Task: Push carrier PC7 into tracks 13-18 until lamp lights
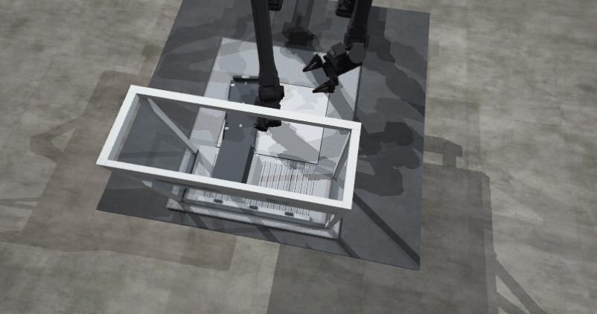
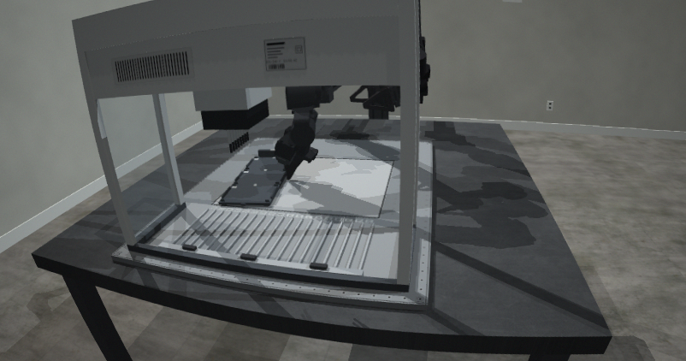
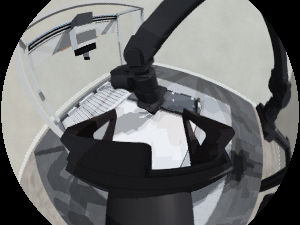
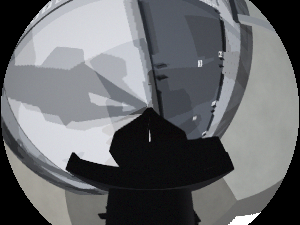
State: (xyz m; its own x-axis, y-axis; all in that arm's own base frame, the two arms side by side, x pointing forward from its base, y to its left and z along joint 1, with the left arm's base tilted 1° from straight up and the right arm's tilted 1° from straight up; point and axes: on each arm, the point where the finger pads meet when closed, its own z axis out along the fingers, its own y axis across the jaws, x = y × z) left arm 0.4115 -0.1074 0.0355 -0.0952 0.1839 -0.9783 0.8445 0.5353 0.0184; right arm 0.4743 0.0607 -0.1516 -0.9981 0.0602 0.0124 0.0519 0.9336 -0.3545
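The dark flat carrier PC7 (image 1: 241,98) (image 2: 254,183) (image 4: 175,44) (image 3: 176,101) lies in front of tracks 13-18, its handle (image 1: 246,78) (image 2: 266,152) at the arms' end and its far end just short of the rails (image 2: 287,233) (image 3: 100,104). The lamp (image 1: 218,201) (image 2: 189,246) behind those tracks looks dark. My right gripper (image 1: 261,127) (image 2: 289,178) (image 4: 149,111) is shut and empty, fingertips low beside the carrier's long inner side; I cannot tell if they touch it. My left gripper (image 1: 309,80) is open and empty, raised well to the side.
A white panel (image 1: 288,140) (image 2: 345,180) lies alongside the carrier. The enclosure frame (image 1: 234,105) (image 2: 407,166) stands around and above the rails. A block with thin downward tips (image 2: 233,118) (image 3: 84,36) hangs inside it on the carrier's side. Two more dark lamps (image 2: 248,257) stand behind the other tracks.
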